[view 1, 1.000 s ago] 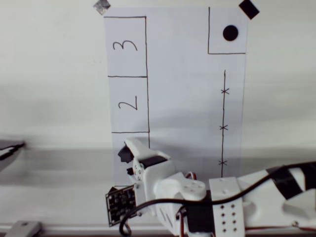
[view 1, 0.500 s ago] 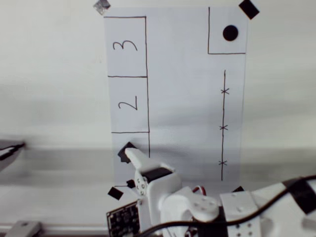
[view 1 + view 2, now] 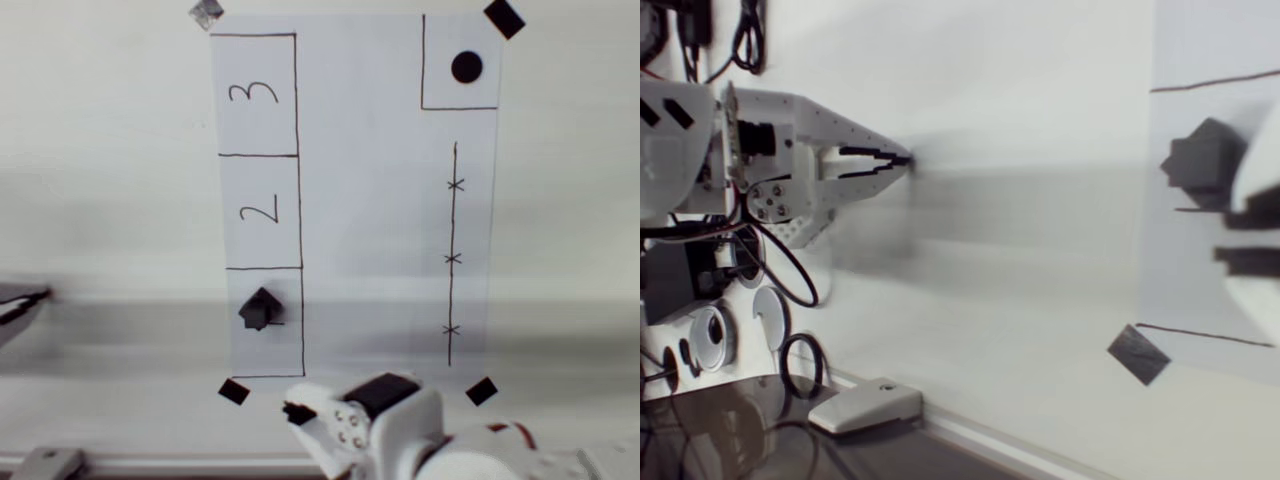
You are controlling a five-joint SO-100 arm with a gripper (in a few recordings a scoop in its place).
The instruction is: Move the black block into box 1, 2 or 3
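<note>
Pincer point(image 3: 300, 412) low in the overhead view, just below the paper's bottom edge, holding nothing. Jaw gap hard to read: one dark tip shows overhead, and the wrist view cuts the fingers point(image 3: 1258, 215) off at its right edge, so I cannot tell how wide it stands.

Just beyond the pincer tip, the black block point(image 3: 258, 309) sits alone inside box 1 point(image 3: 301, 310), the nearest drawn rectangle. It lies turned corner-on and apart from the drawn lines; the block covers most of the handwritten numeral.

Farther out along the same column: box 2 point(image 3: 260, 210), then box 3 point(image 3: 254, 93). Tape square point(image 3: 233, 391) marks the paper corner just left of the pincer.

Step in hand, by my reading: placement done, arm clear of the block. Next move calls only for keeping the pincer off the block.

Wrist view blurred across the tabletop point(image 3: 1020, 300); likely motion smear.
</note>
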